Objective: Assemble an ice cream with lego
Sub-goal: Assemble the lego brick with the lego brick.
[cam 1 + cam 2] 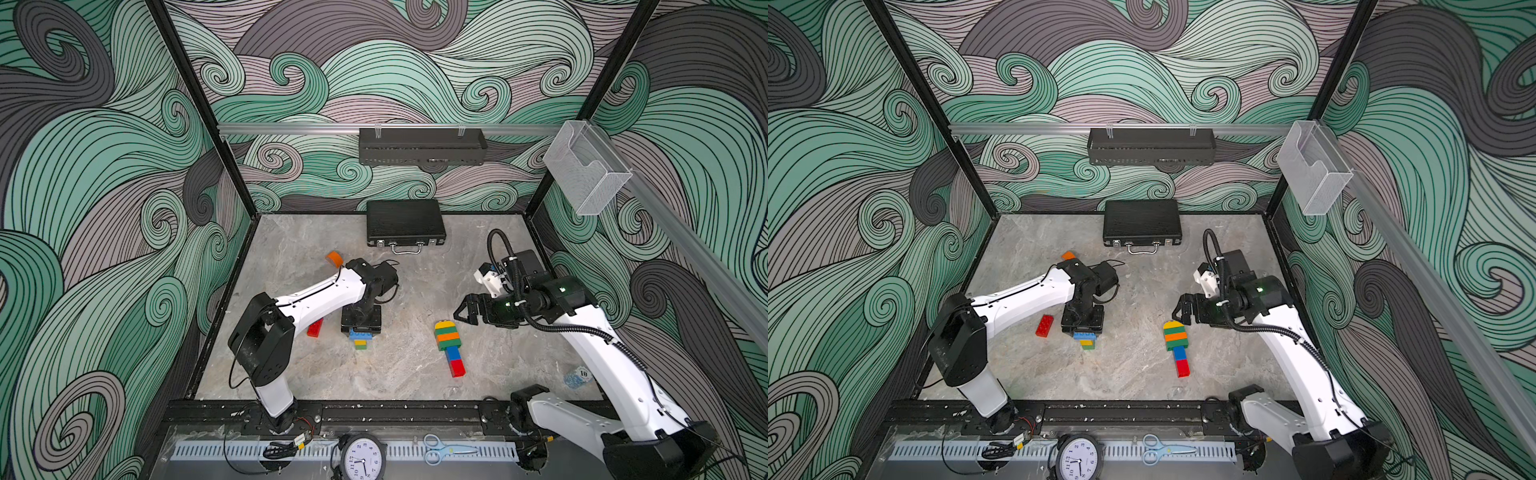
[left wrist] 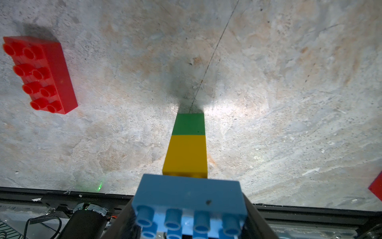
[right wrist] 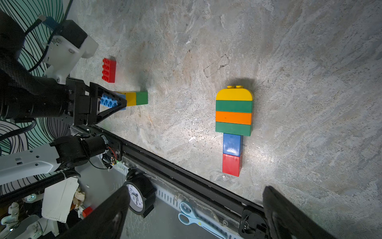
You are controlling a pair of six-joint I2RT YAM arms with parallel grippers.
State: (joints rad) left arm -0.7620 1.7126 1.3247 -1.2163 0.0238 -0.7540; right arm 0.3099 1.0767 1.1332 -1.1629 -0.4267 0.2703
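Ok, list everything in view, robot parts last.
finished stack: one, yellow-green-orange-green-blue-red, lying on table
small stack: one, blue-yellow-green, upright, gripped
red brick: one, red, beside small stack
half-round piece: one, orange, behind left arm
briefcase: one, black, table's back
basket: one, black, back rail
holder: one, clear, side rail
clock: one, white-faced, front ledge
scissors: one, pale blue, front ledge
left gripper: shut on small stack
right gripper: open, near finished stack

Red brick (image 2: 41, 74), blue-yellow-green stack (image 2: 187, 153), black briefcase (image 1: 405, 222), grey marbled table (image 1: 395, 370), teal-and-mauve swirl-patterned walls (image 1: 415, 62)
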